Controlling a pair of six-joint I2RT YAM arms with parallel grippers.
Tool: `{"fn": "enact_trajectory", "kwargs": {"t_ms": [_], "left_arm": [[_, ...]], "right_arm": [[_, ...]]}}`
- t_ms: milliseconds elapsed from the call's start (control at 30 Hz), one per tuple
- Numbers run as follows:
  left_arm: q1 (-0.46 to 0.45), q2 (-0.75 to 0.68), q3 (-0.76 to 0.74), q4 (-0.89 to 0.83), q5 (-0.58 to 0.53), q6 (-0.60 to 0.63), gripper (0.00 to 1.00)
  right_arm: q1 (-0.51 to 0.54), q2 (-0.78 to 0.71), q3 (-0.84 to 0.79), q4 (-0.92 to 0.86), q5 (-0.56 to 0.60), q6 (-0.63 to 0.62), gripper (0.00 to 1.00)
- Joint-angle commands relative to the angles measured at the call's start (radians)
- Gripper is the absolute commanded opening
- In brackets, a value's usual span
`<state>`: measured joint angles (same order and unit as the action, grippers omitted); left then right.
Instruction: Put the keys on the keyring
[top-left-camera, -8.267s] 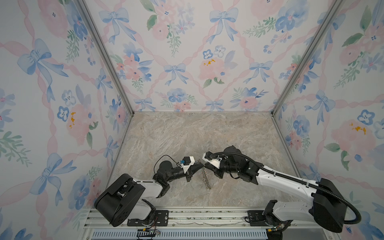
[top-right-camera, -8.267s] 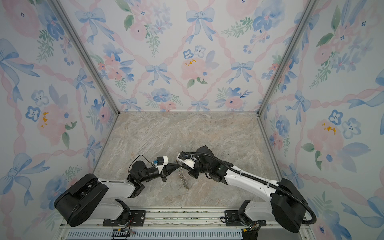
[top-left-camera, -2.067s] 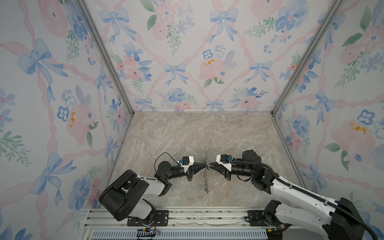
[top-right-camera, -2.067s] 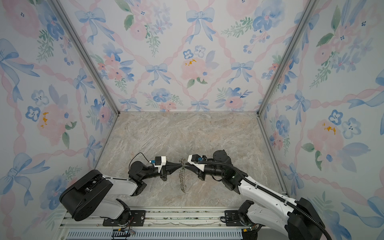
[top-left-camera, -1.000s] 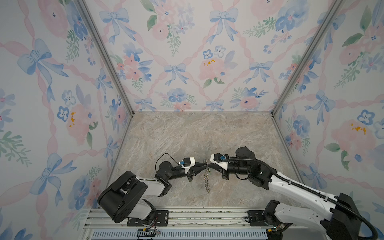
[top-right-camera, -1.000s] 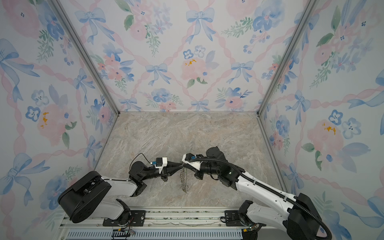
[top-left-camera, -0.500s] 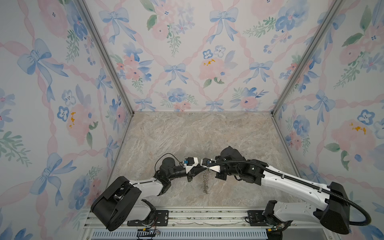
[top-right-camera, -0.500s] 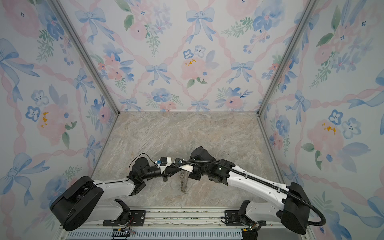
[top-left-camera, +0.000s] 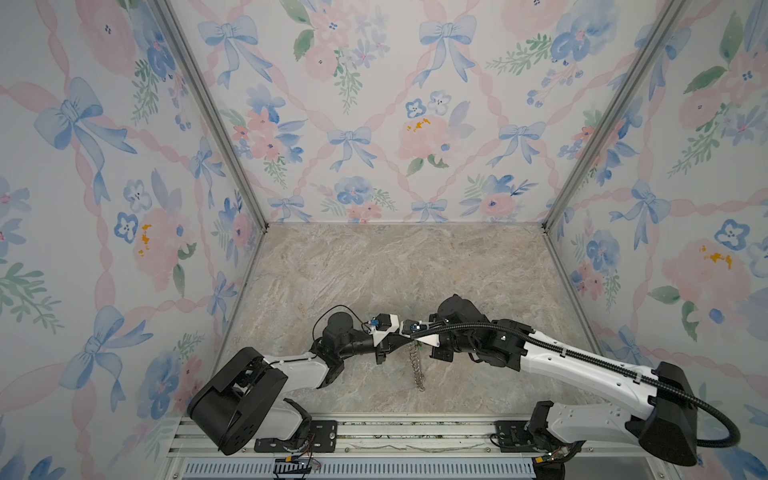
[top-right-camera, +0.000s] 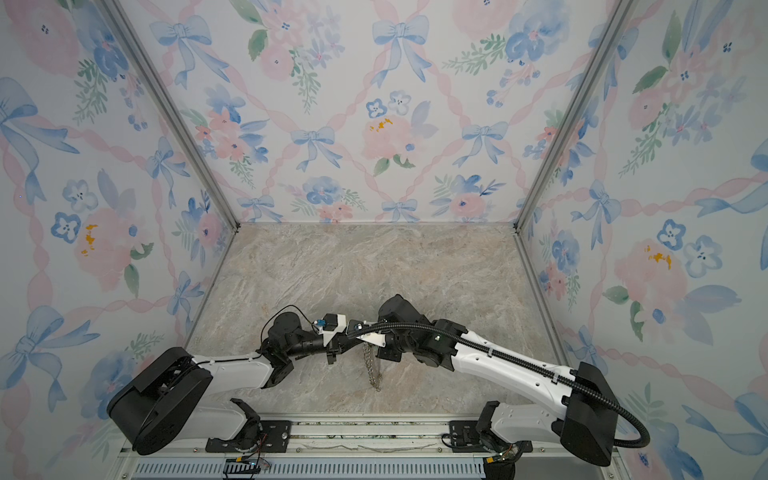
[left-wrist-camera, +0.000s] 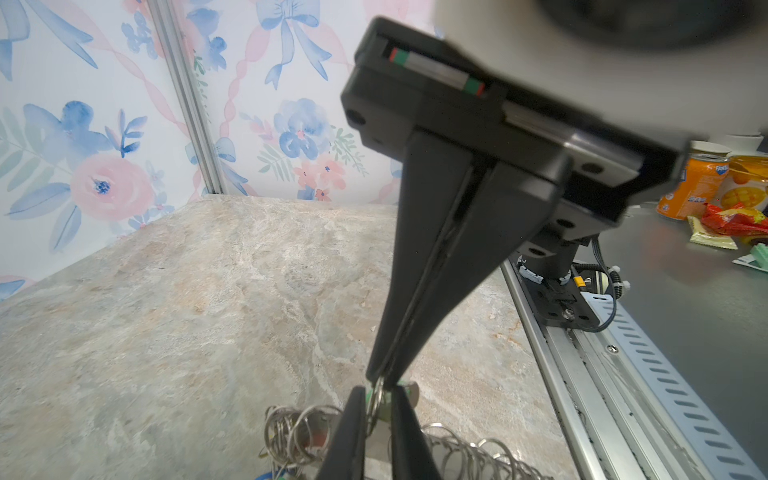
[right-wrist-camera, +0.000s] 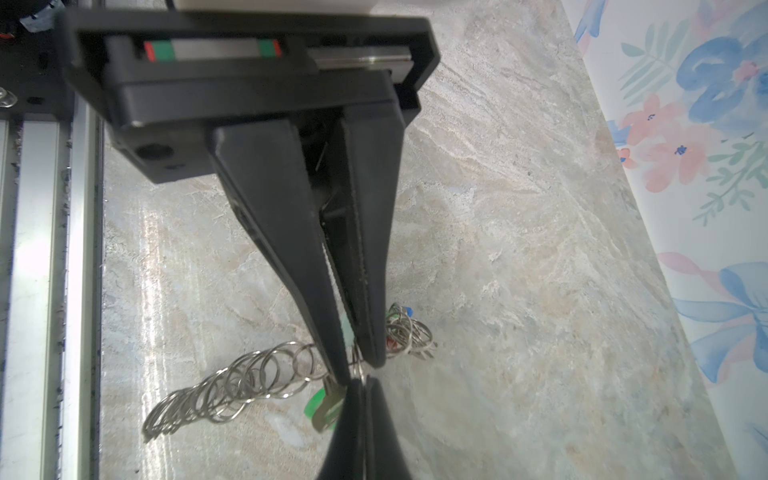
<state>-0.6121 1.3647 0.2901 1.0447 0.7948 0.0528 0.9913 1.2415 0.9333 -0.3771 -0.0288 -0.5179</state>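
The keyring (top-left-camera: 415, 365) hangs edge-on like a chain in both top views (top-right-camera: 372, 368). My left gripper (top-left-camera: 404, 338) holds its upper end. In the left wrist view the left gripper (left-wrist-camera: 379, 395) is shut on the grey plate, with a wire ring between its fingers (left-wrist-camera: 353, 432). My right gripper (left-wrist-camera: 378, 376) meets it tip to tip and is shut on that wire ring. In the right wrist view the right gripper (right-wrist-camera: 363, 384) pinches the ring, and a green key (right-wrist-camera: 320, 405) hangs beside its tips. Red and blue keys sit in a cluster of rings (right-wrist-camera: 405, 328).
A marble floor (top-left-camera: 374, 274) lies between flowered walls (top-left-camera: 357, 124). An aluminium rail (top-left-camera: 374, 432) runs along the front edge and carries both arm bases. Outside the cell, cans and snack packets (left-wrist-camera: 706, 195) lie on a dark table.
My right gripper has turned a little, and its tips still meet the left gripper's. The left jaws have widened a little. The keyring still hangs from the left gripper.
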Motion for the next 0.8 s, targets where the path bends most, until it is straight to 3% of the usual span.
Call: {"fn": "enact_trajectory", "kwargs": {"t_ms": [0,400,567,767], "left_arm": [[0.007,0.001,0.009,-0.009,0.009,0.007,0.11],[0.009,0.008,0.022,-0.009,0.005,-0.006,0.0],[0.003,-0.016,0.015,-0.003,-0.052,-0.017,0.0],[0.003,-0.042,-0.012,0.056,-0.069,-0.045,0.0]], "right_arm": [[0.012,-0.037,0.002,0.076,-0.044,-0.002,0.0],[0.004,-0.03,-0.016,0.109,-0.095,0.008,0.0],[-0.037,-0.06,-0.062,0.168,-0.095,0.05,0.16],[-0.156,-0.155,-0.183,0.305,-0.276,0.147,0.22]]}}
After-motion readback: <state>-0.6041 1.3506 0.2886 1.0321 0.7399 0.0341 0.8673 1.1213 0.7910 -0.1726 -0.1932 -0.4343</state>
